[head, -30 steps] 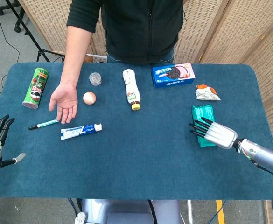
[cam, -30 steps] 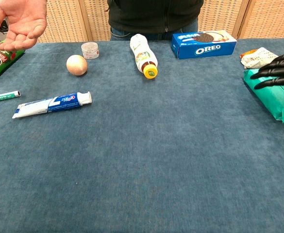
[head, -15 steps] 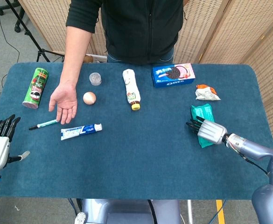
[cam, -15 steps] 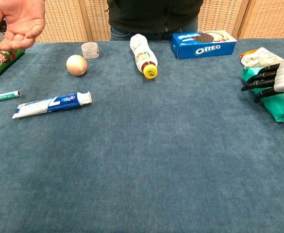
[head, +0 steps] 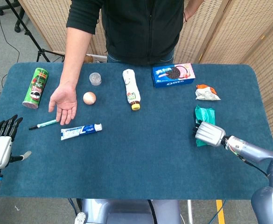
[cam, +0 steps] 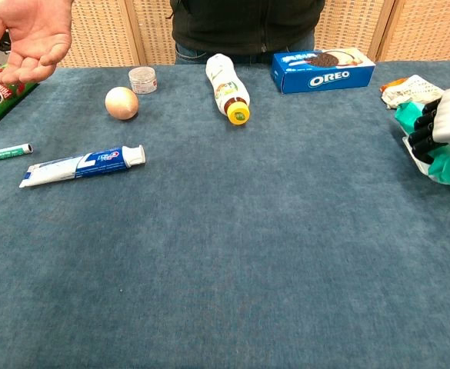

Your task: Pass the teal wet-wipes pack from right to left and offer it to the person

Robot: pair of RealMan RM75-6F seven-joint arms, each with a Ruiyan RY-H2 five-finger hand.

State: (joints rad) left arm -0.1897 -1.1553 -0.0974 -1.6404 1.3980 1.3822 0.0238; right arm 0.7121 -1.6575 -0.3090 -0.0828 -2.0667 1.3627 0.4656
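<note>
The teal wet-wipes pack [head: 204, 114] lies at the right of the blue table, its near half covered by my right hand [head: 210, 135]. In the chest view that right hand [cam: 445, 124] has its dark fingers [cam: 422, 132] curled down over the left edge of the pack [cam: 449, 160] and grips it. My left hand [head: 1, 145] hangs at the table's near left edge with fingers apart and nothing in it. The person's open palm [head: 65, 103] waits palm-up at the left, also seen high in the chest view as the person's palm [cam: 26, 34].
Between the two sides lie a toothpaste tube [head: 81, 131], a marker [head: 44, 124], an egg [head: 89, 98], a small jar [head: 95, 78] and a white bottle [head: 131, 88]. A Pringles can [head: 36, 87] lies far left. An Oreo box [head: 173, 75] and a snack packet [head: 207, 92] sit beyond the pack.
My right hand's fingers went from lying stretched over the pack to curled around its left edge. The pack shifted slightly under them. My left hand sank a little.
</note>
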